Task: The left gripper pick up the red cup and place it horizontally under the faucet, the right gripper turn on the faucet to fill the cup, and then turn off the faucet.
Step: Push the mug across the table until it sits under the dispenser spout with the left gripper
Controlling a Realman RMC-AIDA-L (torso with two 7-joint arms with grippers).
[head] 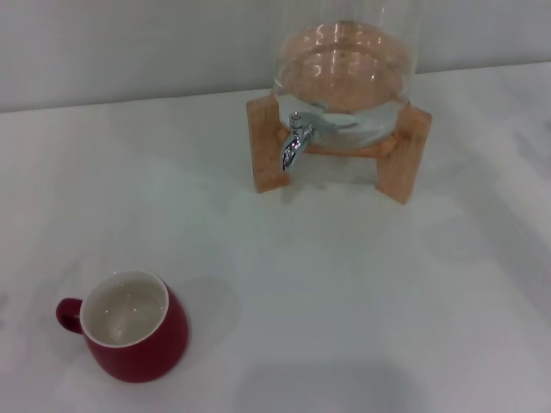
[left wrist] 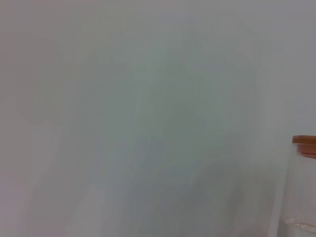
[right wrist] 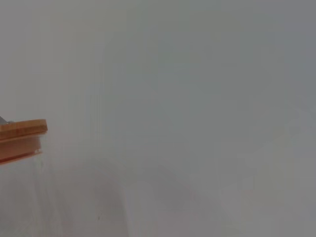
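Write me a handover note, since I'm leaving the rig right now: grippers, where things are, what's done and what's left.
Grippers: neither the left nor the right one shows in any view; both wrist cameras face a blank wall, each catching only an edge of the glass jar.
Things: the red cup stands upright on the white table, near left, handle to the left, well away from the faucet on the jar's front. The jar sits on a wooden stand.
Done: nothing; the cup looks empty.
Left: grasp the cup, place it under the faucet, open it, fill, close it.
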